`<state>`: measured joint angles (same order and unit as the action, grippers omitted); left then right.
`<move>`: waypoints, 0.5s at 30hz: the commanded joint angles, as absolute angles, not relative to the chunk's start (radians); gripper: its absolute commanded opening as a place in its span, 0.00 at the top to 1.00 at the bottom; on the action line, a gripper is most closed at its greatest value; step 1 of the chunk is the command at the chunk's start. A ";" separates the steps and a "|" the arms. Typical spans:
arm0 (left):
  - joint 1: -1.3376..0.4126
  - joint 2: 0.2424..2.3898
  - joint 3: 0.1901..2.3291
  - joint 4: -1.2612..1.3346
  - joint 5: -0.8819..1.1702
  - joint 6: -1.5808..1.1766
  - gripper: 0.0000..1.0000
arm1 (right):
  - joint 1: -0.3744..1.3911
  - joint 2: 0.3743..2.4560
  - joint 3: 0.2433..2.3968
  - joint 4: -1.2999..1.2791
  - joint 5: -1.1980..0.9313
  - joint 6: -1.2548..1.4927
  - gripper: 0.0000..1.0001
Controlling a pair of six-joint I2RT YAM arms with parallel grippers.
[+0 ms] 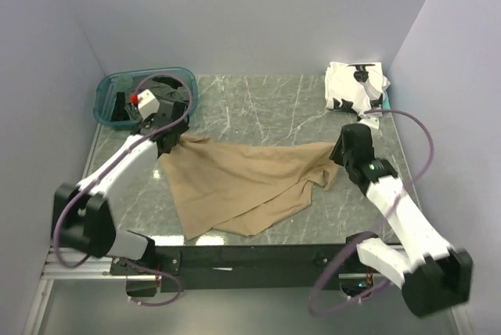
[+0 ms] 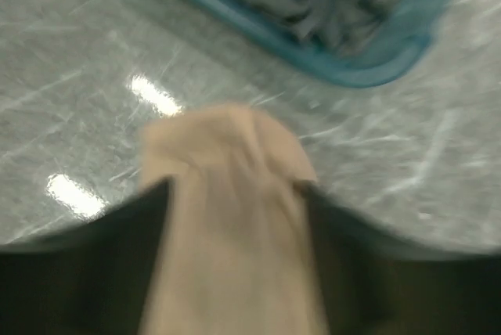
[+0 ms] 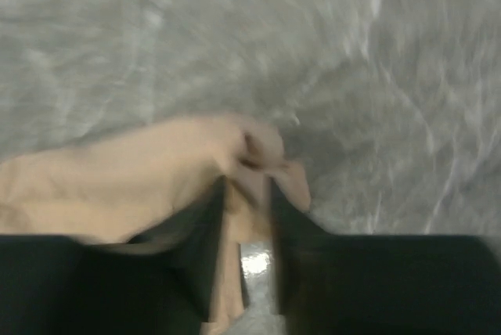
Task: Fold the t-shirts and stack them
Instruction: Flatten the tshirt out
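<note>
at the far left corner sits the teal bin, grey cloth heaped inside, its near rim just beside the left gripper. that pincer is letting go of the far left corner of the tan t-shirt; the left wrist view shows the cloth bunched between the dark fingers. the shirt spreads across the middle of the table, its far edge drawn fairly straight between the two arms, its near hem rumpled and reaching close to the table's front edge. bare marble lies open behind the shirt. the right gripper pinches the shirt's far right corner. well beyond it, in the far right corner, lies the white t-shirt with black patches, folded, apart from the tan one.
</note>
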<state>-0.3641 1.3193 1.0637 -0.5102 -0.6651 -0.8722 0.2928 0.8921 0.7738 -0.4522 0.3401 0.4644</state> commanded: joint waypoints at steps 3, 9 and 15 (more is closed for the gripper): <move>-0.345 1.399 1.206 -0.526 -0.535 -0.862 0.01 | 0.175 1.107 0.857 -0.397 0.294 0.476 0.39; -0.371 1.212 1.048 -0.452 -0.358 -0.844 0.01 | 0.176 1.016 0.796 -0.353 0.267 0.485 0.13; -0.507 1.039 0.798 -0.503 -0.281 -0.954 0.00 | 0.175 0.884 0.683 -0.368 0.271 0.509 0.11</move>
